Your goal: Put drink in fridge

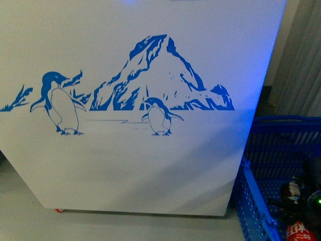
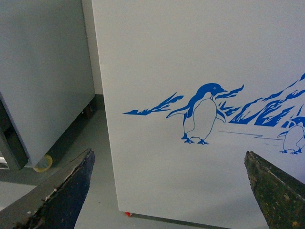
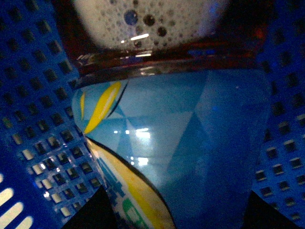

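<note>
Blue basket (image 1: pixel 257 201), drink (image 3: pixel 190 143) inside, beside fridge (image 1: pixel 150 50)

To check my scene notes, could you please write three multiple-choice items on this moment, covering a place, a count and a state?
1. Where is the blue basket in the front view?
A. On top of the fridge
B. Beside the fridge, to its right
C. Left of the fridge

2. How many penguins are printed on the fridge's front?
A. Two
B. One
C. Four

3. What is the state of the left tool?
A. Shut on a bottle
B. Open and empty
C. Shut on a cloth

Answers:
1. B, it sits low by the fridge's right edge.
2. A, a large penguin and a small penguin.
3. B, its fingers stand wide apart with nothing between them.
</note>
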Robot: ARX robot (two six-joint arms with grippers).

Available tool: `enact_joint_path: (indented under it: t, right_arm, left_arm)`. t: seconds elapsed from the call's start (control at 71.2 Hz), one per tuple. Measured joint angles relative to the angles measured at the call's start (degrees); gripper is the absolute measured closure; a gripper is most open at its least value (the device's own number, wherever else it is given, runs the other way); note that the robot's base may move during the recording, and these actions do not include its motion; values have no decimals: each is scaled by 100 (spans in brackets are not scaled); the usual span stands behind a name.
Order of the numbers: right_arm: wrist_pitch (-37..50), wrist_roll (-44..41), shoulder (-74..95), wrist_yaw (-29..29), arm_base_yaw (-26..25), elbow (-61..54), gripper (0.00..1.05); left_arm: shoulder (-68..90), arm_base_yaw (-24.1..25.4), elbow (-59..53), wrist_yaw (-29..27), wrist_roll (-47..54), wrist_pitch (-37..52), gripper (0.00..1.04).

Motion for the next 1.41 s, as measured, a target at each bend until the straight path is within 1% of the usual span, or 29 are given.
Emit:
enact_joint_path:
  t: [0.098, 0.211, 0.365, 0.393, 0.436, 0.52, 0.66, 0.717, 0.773, 0.885, 0.984, 1.096, 1.138, 1.293, 1.405]
  right_arm:
    - [195, -219, -632, -15, -31, -459, 65]
    - [431, -476, -1661, -195, -55, -1069, 66]
    - [564, -841, -3926, -748, -63, -2223, 66]
    - [590, -846, -4601, -949, -68, -2531, 66]
    - [529, -870, -5451, -1200, -90, -2837, 66]
    - [332, -879, -6566, -1405, -122, -3086, 66]
    - [120, -874, -8199, -1421, -142, -3274, 66]
    - [61, -863, -8988, -1279, -59, -3394, 66]
    - [33, -863, -9322, -1196, 20, -3475, 66]
    - [-31, -933, -10137, -925, 387, -3777, 66]
    - [-254, -927, -10688, -748, 728, -3954, 66]
    - [-424, -927, -11248, -367, 1086, -4124, 66]
    - [-553, -933, -11503, -96, 1226, -4181, 66]
    - [-866, -951, -12152, 411, 1425, -4347, 66]
    - [-1139, -944, -12603, 533, 1366, -4476, 66]
  left_arm:
    - [0, 0, 0, 0, 0, 0, 8]
    - [0, 0, 0, 0, 0, 0, 8]
    - [0, 0, 0, 0, 0, 0, 8]
    - [0, 0, 0, 2, 0, 0, 8]
    - [0, 0, 0, 0, 0, 0, 8]
    - [0, 0, 0, 2, 0, 0, 8]
    - [0, 0, 0, 2, 0, 0, 8]
    - [0, 0, 0, 0, 0, 0, 8]
    - [0, 0, 0, 0, 0, 0, 8]
    - [0, 0, 0, 0, 0, 0, 8]
    - [0, 0, 0, 0, 0, 0, 8]
    - [0, 0, 0, 0, 0, 0, 8]
    - [0, 0, 0, 0, 0, 0, 8]
    - [0, 0, 0, 0, 0, 0, 8]
    - [0, 0, 0, 0, 0, 0, 8]
